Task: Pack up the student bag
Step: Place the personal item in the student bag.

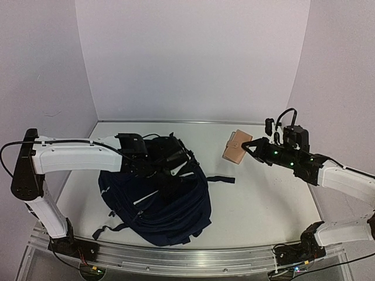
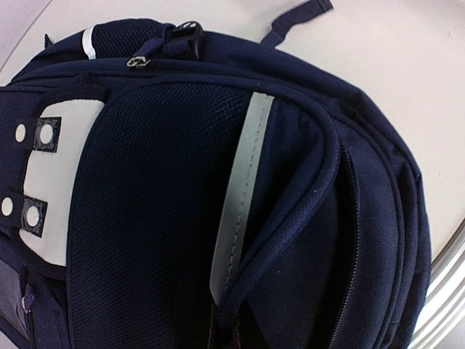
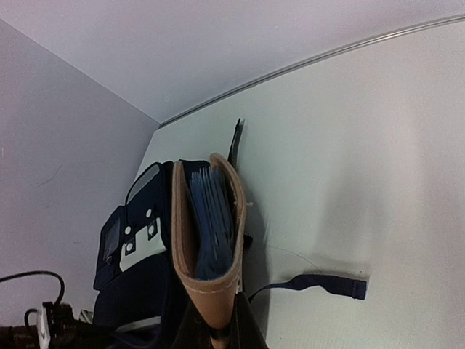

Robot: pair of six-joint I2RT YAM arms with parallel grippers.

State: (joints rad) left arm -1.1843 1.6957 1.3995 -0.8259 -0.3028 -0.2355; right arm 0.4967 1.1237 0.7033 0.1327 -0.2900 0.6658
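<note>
The navy bag (image 1: 155, 202) is lying flat on the near left part of the white surface (image 1: 263, 199), with one strap (image 1: 221, 179) trailing to the right. The left jaws are pinching the edge of its front pocket and holding it up. Farther back on the right, the right jaws are gripping a tan notebook (image 1: 237, 146) with blue pages by its edge.

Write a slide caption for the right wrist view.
Right gripper grips a tan case of blue sheets, with the student bag behind.
</note>
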